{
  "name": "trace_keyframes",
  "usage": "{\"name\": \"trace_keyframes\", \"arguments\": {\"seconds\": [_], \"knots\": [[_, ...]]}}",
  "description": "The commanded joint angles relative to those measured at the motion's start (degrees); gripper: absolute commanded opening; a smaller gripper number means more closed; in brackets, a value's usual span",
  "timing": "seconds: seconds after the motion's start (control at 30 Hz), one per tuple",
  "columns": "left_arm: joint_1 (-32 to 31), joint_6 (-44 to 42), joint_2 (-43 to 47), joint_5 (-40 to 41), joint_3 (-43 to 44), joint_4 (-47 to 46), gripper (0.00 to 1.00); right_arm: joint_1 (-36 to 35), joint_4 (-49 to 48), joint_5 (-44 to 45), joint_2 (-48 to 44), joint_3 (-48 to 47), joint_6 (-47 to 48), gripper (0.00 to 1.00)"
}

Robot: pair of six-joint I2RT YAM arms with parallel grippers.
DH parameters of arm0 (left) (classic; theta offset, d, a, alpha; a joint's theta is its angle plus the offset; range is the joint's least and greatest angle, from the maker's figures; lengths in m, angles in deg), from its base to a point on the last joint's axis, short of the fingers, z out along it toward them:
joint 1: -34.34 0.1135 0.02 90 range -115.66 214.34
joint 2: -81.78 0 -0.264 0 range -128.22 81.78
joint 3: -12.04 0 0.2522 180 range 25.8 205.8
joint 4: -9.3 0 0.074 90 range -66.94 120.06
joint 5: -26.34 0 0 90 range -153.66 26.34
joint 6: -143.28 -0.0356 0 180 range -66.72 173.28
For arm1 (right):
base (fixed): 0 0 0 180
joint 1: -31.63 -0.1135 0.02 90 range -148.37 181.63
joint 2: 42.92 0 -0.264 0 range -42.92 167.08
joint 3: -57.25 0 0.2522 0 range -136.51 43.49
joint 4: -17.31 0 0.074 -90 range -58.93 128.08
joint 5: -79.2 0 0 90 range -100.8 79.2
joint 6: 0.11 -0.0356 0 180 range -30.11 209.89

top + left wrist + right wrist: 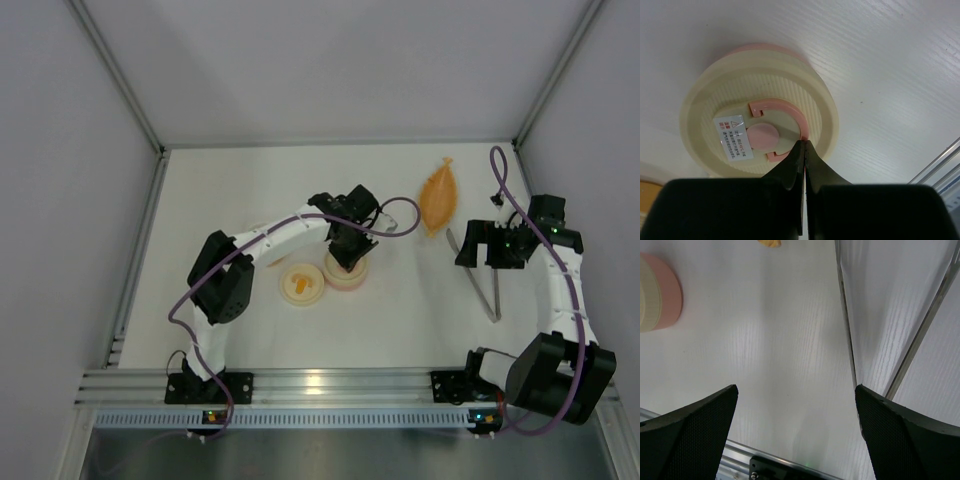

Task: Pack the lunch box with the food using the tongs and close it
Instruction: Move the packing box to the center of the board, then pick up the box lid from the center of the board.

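Currently, the left gripper [804,146] is set with jaws closed, tips against the pink ring [790,107] of the lunch box [715,90] at mid-surface, presumably to seat its lid. The right gripper [487,245] is positioned over the tongs [493,295] at the right, jaws spread wide for pickup.

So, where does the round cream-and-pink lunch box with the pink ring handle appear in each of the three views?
Top external: the round cream-and-pink lunch box is near the centre, under the left gripper.
Left wrist: the box fills the middle, with its lid on.
Right wrist: only an edge of the box shows, at the upper left.
Shared landmark: the white table beneath it.
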Motion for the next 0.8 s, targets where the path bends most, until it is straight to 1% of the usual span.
{"name": "trace_keyframes", "arguments": {"seconds": [0.0, 0.1, 0.17, 0.2, 0.23, 0.3, 0.33, 0.4, 0.43, 0.47, 0.53, 0.57, 0.63, 0.67, 0.7, 0.73, 0.77], "knots": [[0.17, 0.98, 1.46, -0.79, 0.19, -2.31, 0.00, -0.82, -0.42, -0.68, -1.37, -1.16, 0.50, 0.99], [1.31, 1.95, 7.69, -1.75, 0.72, -1.61, 0.01, -0.82, -0.07, -0.68, -1.46, -1.34, 0.76, 0.99], [2.80, -0.14, 11.56, -2.37, -0.15, -0.38, 0.06, -0.82, 0.11, -0.85, -1.55, -1.78, 0.94, 0.99], [3.51, -2.07, 15.23, -4.98, -1.90, 0.50, 0.09, -0.82, 0.28, -0.94, -1.63, -1.78, 1.11, 0.99], [5.60, -6.27, 17.09, -6.92, -2.78, 1.81, 0.24, -0.82, 0.11, -1.12, -1.63, -1.69, 1.11, 0.99], [9.38, -10.94, 22.09, -11.84, -6.37, 4.97, 0.48, -0.82, 0.02, -1.82, -1.72, -1.43, 1.20, 0.99], [15.15, -15.93, 23.34, -19.17, -7.09, 6.38, 0.59, -0.82, -0.15, -1.91, -1.72, -1.17, 1.11, 0.99], [20.80, -20.44, 24.75, -24.41, -7.10, 9.72, 0.85, -0.91, -0.33, -2.26, -1.72, -1.08, 1.11, 0.99], [24.48, -23.33, 24.76, -25.74, -5.97, 14.00, 0.88, -0.82, -0.42, -2.44, -1.72, -0.90, 1.03, 0.99], [25.30, -30.67, 24.41, -26.36, -5.52, 16.74, 0.89, -0.82, -0.51, -2.44, -1.63, -0.90, 1.11, 0.99], [25.49, -36.26, 24.58, -24.79, -6.39, 21.31, 0.89, -0.82, -0.59, -2.53, -1.37, -1.16, 1.11, 0.99], [25.49, -41.59, 24.76, -24.52, -7.35, 22.21, 0.89, -0.82, -0.77, -2.44, -1.37, -1.25, 1.20, 0.99], [25.49, -46.36, 25.63, -24.78, -9.90, 22.39, 0.88, -0.82, -0.94, -2.09, -1.11, -1.69, 1.38, 0.99], [25.49, -51.61, 26.51, -25.57, -12.87, 21.87, 0.87, -0.82, -1.21, -1.91, -0.93, -1.78, 1.38, 0.99], [25.57, -54.10, 26.95, -26.10, -14.55, 20.99, 0.86, -0.82, -1.21, -1.65, -0.67, -1.95, 1.46, 0.99], [25.49, -56.12, 27.30, -26.71, -15.96, 19.77, 0.84, -0.82, -1.21, -1.65, -0.49, -2.13, 1.47, 0.99], [25.49, -59.89, 27.57, -27.41, -18.76, 16.88, 0.84, -0.91, -1.21, -1.56, -0.14, -2.22, 1.38, 0.99]]}}
